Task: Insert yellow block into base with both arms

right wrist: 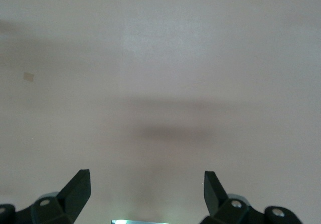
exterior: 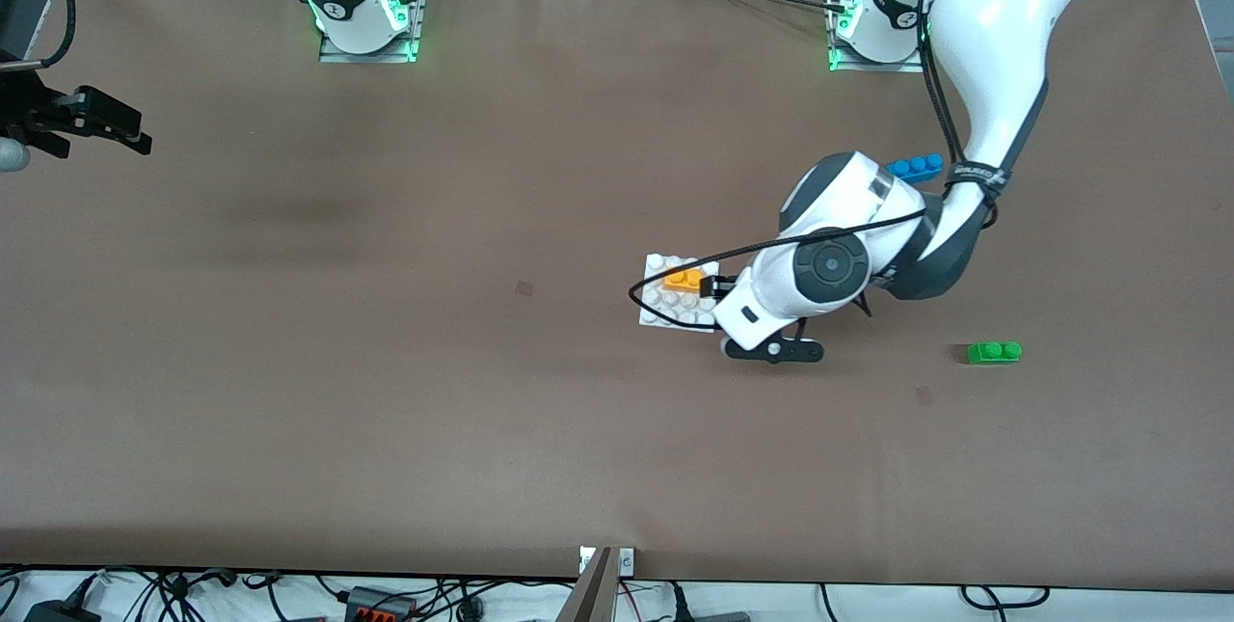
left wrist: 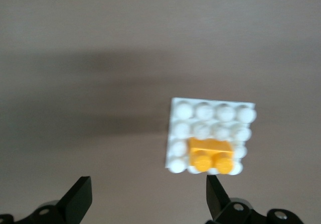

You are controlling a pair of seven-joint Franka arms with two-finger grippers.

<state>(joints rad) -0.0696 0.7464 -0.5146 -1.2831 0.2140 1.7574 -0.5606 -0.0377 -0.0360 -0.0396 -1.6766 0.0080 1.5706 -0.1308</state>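
The yellow block (exterior: 683, 280) sits on the studs of the white base (exterior: 665, 311) near the table's middle, at the plate's edge next to my left gripper. In the left wrist view the block (left wrist: 210, 153) lies on the base (left wrist: 210, 112) just off one fingertip (left wrist: 214, 194). My left gripper (exterior: 723, 316) (left wrist: 149, 194) is open and empty, well above the table by the base, touching neither thing. My right gripper (exterior: 135, 135) (right wrist: 145, 189) is open and empty, waiting over bare table at the right arm's end.
A blue three-stud brick (exterior: 916, 167) lies partly hidden by the left arm, nearer the left arm's base. A green three-stud brick (exterior: 994, 352) lies nearer the front camera, toward the left arm's end. A black cable (exterior: 665, 286) loops over the base.
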